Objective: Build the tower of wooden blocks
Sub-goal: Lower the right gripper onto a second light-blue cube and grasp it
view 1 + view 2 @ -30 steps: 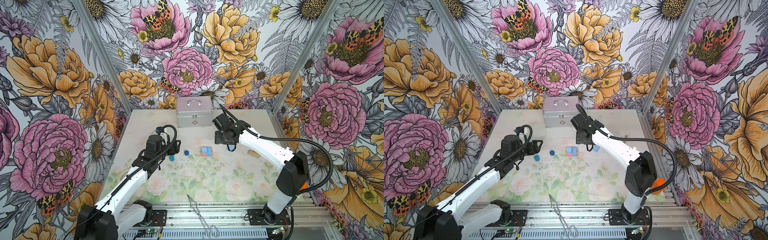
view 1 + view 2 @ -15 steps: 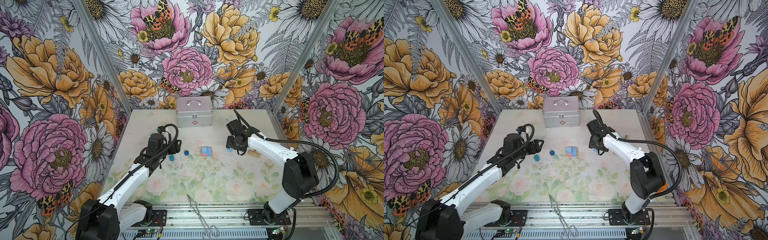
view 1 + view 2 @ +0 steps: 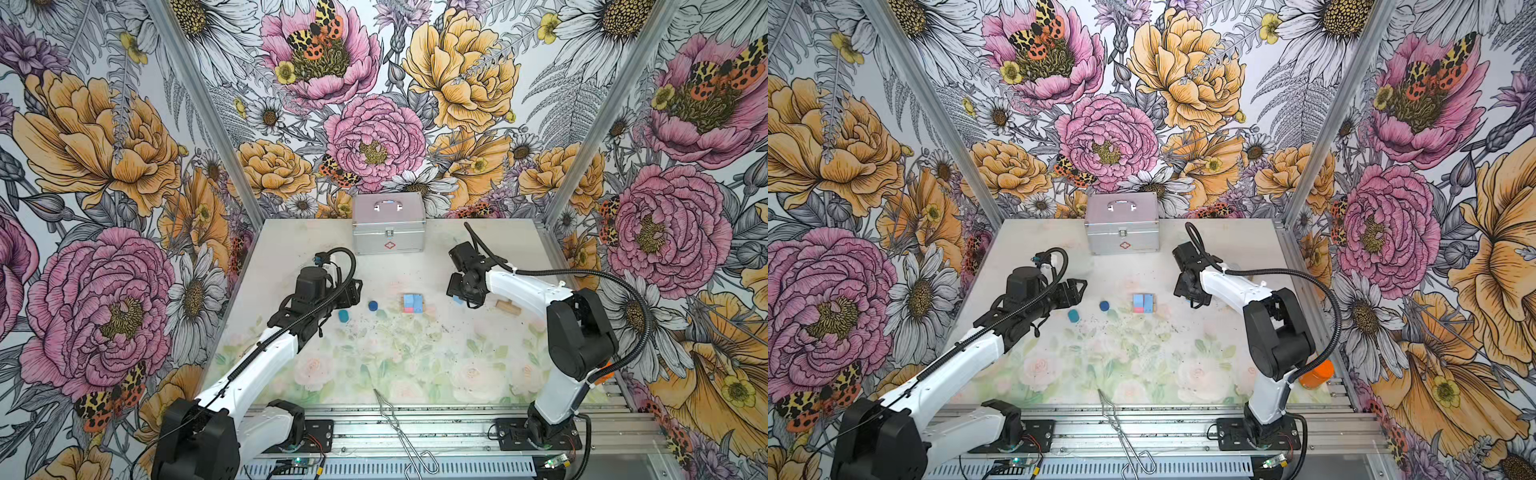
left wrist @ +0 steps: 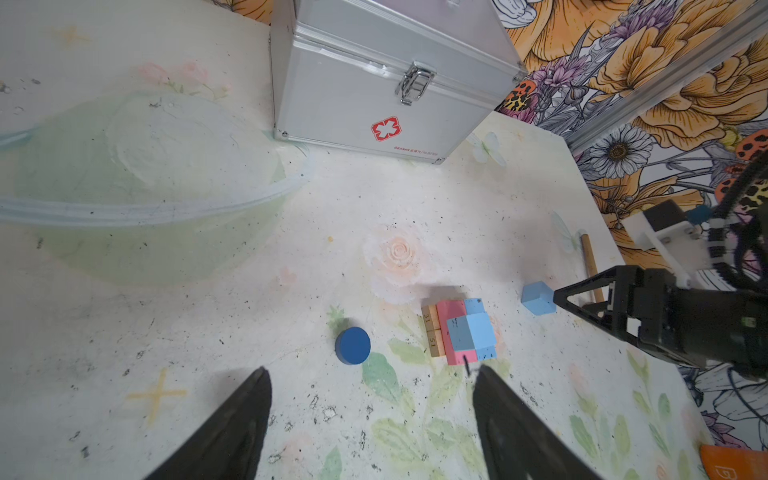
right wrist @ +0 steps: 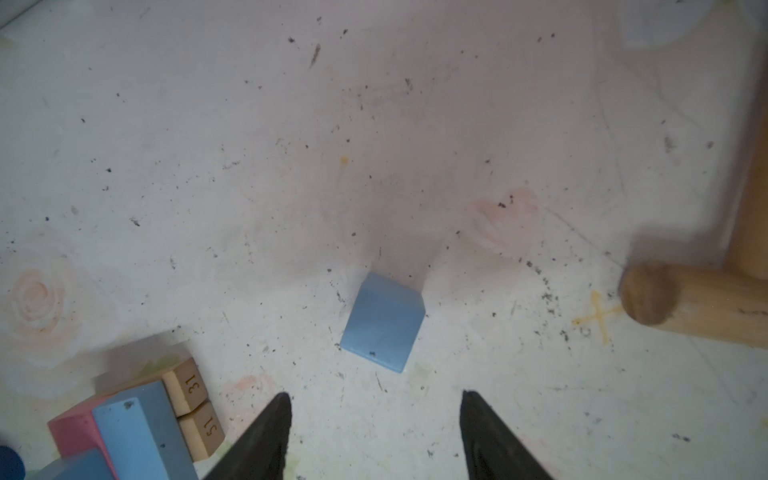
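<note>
Right gripper [image 5: 374, 395] is spread wide and empty, low over the table [image 3: 415, 357]. The light blue cube [image 5: 384, 322] sits flat just ahead of its fingertips, not touched. Left gripper [image 4: 370, 370] is also spread and empty, hovering above the surface.

In both top views, with the stack [image 3: 412, 303] as centre:
- cube near at 3 o'clock
- dark blue disc [image 3: 372, 306] near at 9
- teal disc [image 3: 343, 316] farther out toward 8
- silver case [image 3: 388, 228] well apart at 12

The stack is pink and light blue pieces, with two tan planks [image 5: 193, 407] (numbered 31 and 51) touching its side.

Handling, my read: the cube is painted wood, so light, stiff and not fragile. The smooth paint may slip a bit under hard fingers. Best hold is across two opposite flat side faces, about mid-height, never corner to corner. It lies slightly turned against the jaw line, so the wrist likely needs a small twist first, else the cube may spin or skid.

Surface: flat, hard printed mat, scuffed, with dark specks.

Room: open table all round the cube. A round wooden piece [image 5: 685, 307] (mallet head? can't tell) lies near at 3 o'clock of it and the stack is on the other side, both clear of the jaws. Flowered walls [image 3: 124, 166] stand well back.
</note>
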Robot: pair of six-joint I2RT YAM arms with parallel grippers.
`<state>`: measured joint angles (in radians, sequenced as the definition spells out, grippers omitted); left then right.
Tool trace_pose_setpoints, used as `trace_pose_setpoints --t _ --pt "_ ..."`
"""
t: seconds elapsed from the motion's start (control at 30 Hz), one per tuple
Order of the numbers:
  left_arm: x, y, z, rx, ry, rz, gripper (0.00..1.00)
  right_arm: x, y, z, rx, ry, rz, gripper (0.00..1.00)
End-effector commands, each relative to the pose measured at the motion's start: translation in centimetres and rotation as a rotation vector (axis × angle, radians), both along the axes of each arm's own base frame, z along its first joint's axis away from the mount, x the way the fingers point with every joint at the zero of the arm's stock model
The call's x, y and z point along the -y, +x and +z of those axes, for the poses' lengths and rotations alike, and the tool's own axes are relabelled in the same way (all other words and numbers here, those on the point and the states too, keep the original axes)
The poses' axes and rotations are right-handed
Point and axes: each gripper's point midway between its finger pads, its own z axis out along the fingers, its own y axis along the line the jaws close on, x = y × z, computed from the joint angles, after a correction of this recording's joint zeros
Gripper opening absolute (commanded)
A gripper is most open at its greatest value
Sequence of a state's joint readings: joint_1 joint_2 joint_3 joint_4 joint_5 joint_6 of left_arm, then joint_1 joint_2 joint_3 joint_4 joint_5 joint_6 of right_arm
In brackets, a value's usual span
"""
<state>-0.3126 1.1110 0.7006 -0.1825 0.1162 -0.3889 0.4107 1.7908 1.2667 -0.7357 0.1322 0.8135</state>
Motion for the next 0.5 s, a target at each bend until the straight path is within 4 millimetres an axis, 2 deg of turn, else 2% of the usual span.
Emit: trace_pose_setpoints --t 0.0,0.47 --pt "-0.1 0.4 1.0 0.029 -0.006 -0.006 0.78 0.0 1.0 -0.3 0.012 0.014 -0.039 0.64" --pt "-0.1 0.4 1.0 0.032 -0.012 -0.008 0.78 0.2 2.1 -1.9 -0.006 0.024 -0.069 0.57"
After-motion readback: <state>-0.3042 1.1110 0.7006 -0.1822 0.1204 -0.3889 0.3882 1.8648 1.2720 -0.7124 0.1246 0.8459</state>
